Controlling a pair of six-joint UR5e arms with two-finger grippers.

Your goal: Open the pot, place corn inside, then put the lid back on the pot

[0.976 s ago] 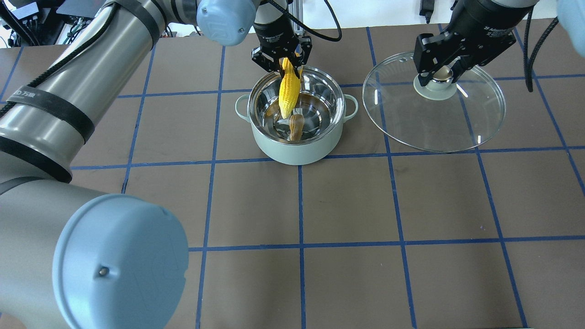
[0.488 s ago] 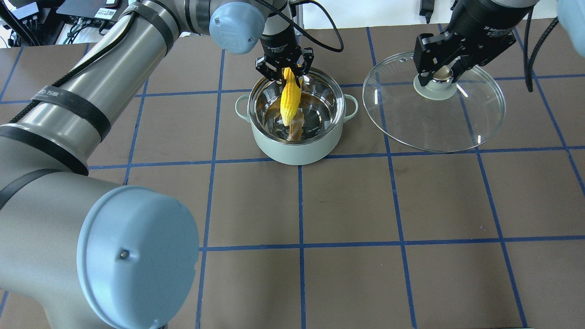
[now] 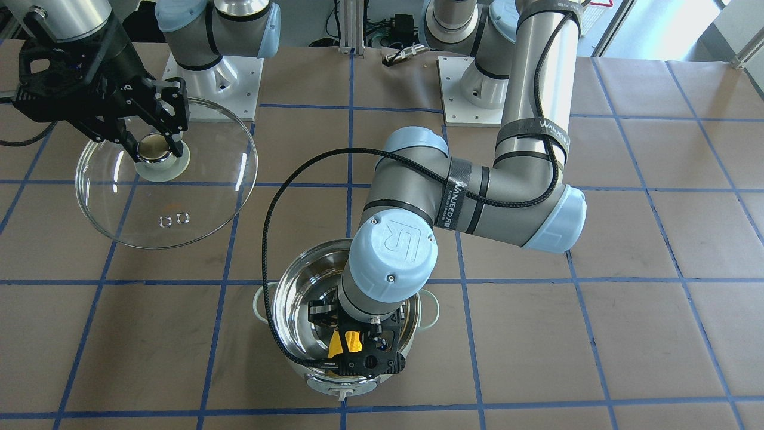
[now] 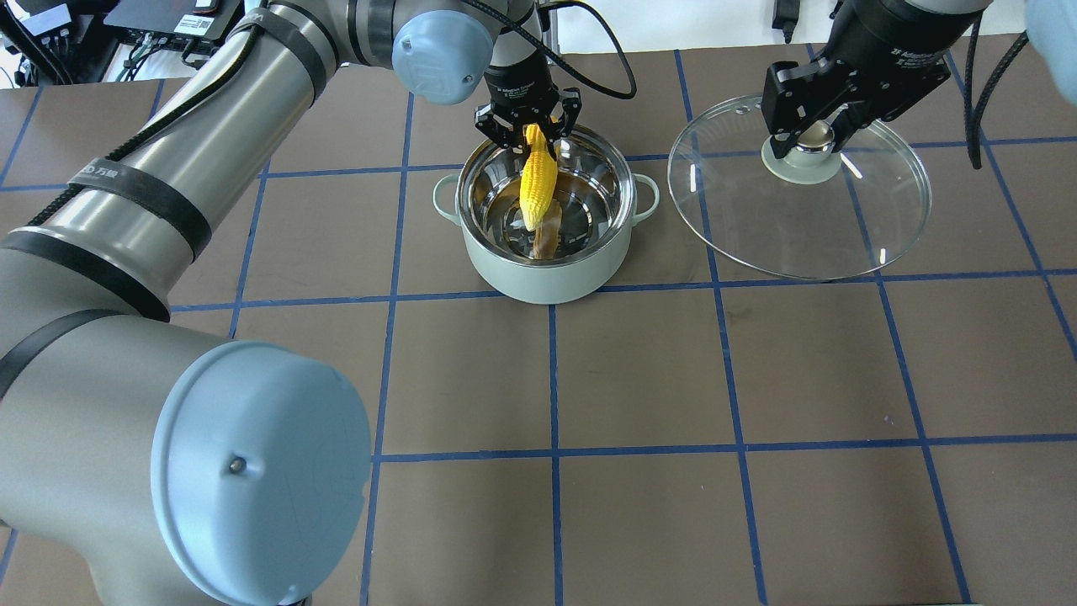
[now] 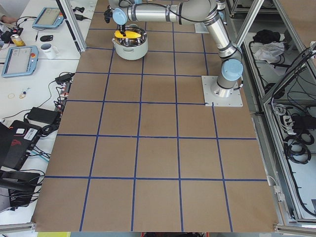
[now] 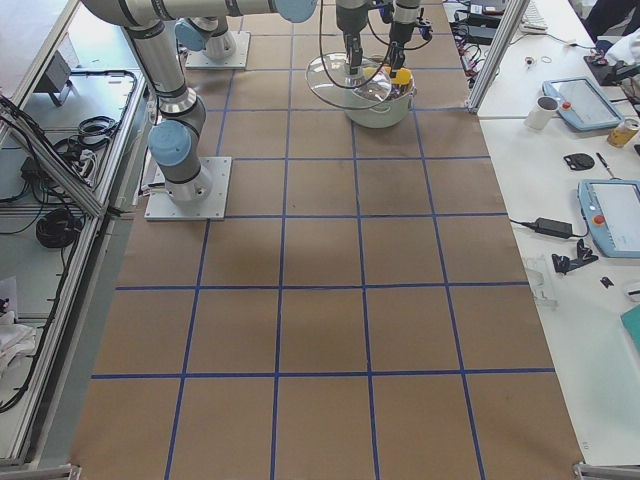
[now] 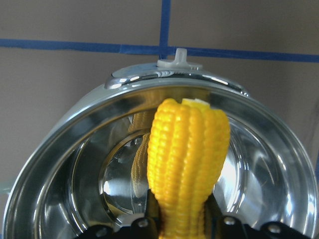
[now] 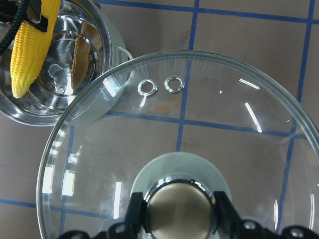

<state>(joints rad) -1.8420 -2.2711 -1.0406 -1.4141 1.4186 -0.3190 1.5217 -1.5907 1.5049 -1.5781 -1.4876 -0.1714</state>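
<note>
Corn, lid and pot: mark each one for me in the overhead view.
corn (image 4: pixel 538 178), overhead exterior view, middle of the cob.
lid (image 4: pixel 799 227), overhead exterior view, bare glass of the dome.
pot (image 4: pixel 547 282), overhead exterior view, near outer wall.

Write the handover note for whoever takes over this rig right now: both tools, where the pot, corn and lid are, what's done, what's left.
Left tool: shut on the corn, which hangs tip-down into the open pot; not yet released.
Right tool: shut on the knob of the lid, which is held off the pot, to its side.
Done: pot opened, corn brought into it.
Left: release the corn, pull the left arm clear, set the lid back on the pot.
</note>
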